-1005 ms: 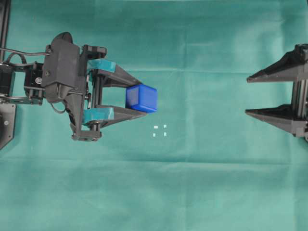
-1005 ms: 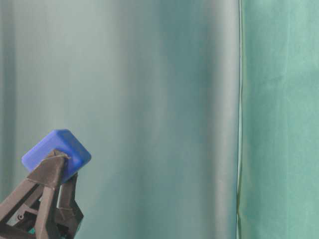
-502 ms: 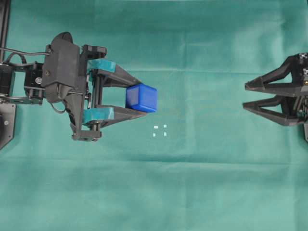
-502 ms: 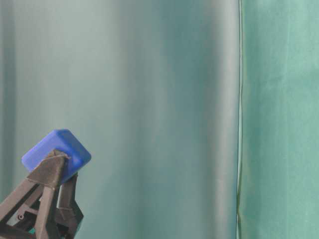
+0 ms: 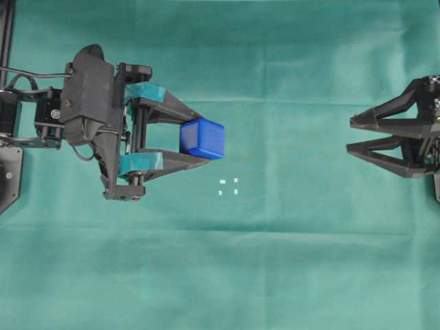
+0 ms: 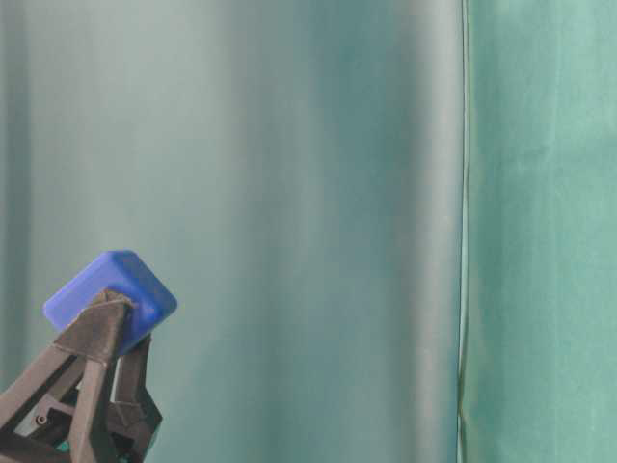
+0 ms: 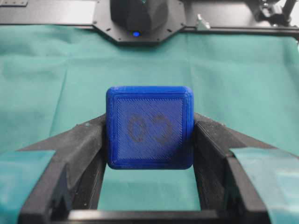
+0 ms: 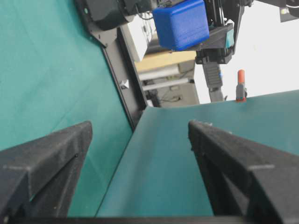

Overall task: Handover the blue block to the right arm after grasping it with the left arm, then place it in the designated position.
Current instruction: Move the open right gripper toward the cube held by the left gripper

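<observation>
Gripping the blue block (image 5: 202, 139), the left arm's jaws (image 5: 198, 139) are clenched on its two sides, and the block is held raised off the green cloth (image 5: 275, 261) on the bench. Two faint round characters are shown on its face in the left wrist view. The square of four white marks (image 5: 228, 187) lies at about five o'clock from the block, just beside it. At three o'clock, well apart, the right arm's jaws (image 5: 349, 135) are spread and hold nothing.
</observation>
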